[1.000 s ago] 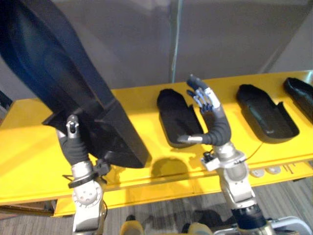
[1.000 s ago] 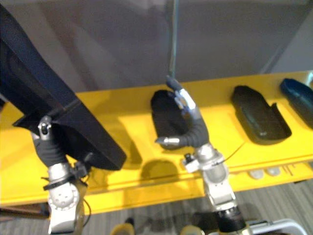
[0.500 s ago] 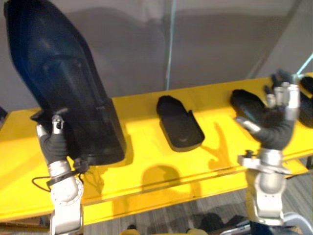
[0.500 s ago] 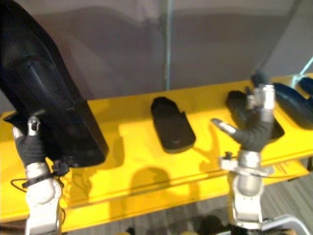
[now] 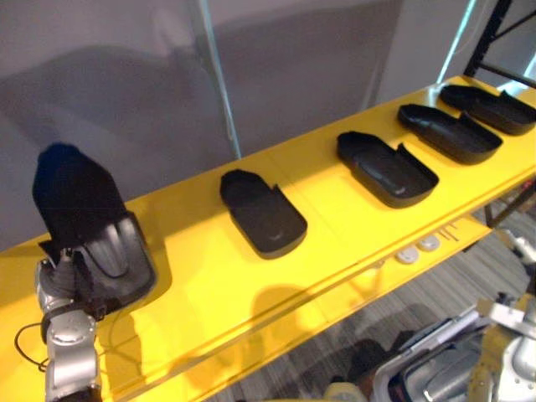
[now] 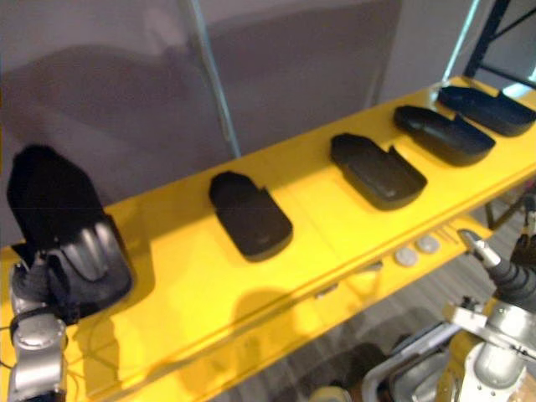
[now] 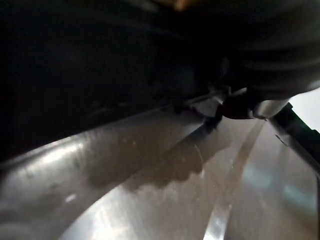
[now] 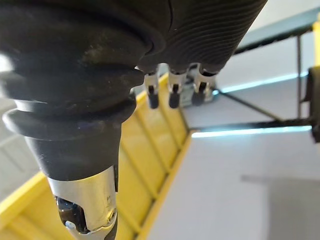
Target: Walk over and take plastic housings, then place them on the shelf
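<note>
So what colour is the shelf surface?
Bright yellow; the shelf shows best in the left eye view.

1. The left hand (image 5: 59, 278) is largely covered by the black plastic housing (image 5: 84, 209); it is holding the housing.
2. In the left wrist view, the housing is a shiny grey surface close up, with visible edges.
3. The right hand (image 6: 517, 283) is cut by the picture's right edge; it is open and empty.
4. The farthest housing (image 5: 496, 109) runs to the frame edge.
5. Two round items (image 5: 417, 249) on the lip of the yellow shelf (image 5: 335, 226) are too small to identify.
</note>
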Controlling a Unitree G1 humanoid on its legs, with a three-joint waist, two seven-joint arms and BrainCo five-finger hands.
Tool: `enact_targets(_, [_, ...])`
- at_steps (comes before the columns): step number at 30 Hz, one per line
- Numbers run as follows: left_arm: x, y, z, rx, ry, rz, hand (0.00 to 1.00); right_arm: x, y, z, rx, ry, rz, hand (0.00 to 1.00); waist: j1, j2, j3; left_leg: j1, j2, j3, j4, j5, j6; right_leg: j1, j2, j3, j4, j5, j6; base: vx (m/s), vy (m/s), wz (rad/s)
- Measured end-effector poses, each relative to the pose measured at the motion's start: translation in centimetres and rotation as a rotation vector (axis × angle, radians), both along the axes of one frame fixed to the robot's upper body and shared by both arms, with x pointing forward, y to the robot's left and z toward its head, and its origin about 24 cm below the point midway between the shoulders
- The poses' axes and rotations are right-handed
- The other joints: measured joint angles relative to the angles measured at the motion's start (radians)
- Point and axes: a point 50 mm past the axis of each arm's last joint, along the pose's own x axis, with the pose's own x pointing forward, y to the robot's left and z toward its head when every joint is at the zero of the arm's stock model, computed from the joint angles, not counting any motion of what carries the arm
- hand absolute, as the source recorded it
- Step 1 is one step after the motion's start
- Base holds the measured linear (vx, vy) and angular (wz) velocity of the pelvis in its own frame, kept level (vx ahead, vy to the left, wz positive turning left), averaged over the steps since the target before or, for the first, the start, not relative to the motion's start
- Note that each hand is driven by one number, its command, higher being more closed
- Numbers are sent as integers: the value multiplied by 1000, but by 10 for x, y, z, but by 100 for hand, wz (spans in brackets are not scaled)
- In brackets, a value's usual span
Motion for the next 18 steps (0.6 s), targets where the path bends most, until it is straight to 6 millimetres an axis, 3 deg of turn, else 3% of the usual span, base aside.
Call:
enact_targets(5, [7,20,0,-54,165,-44,100,2,-2,4,-29,20,45,0,-13,5,4,4,1,13,-10,0,0,-8,7,17,-4,2,0,36,4,-9])
enact_targets(18, [16,14,-9,-123,313,-191,100,12,4,4,-22,79,144,0,-28,43,65,21,1,19,-7,-2,4,13,8,22,-16,7,3,1,-1,-1])
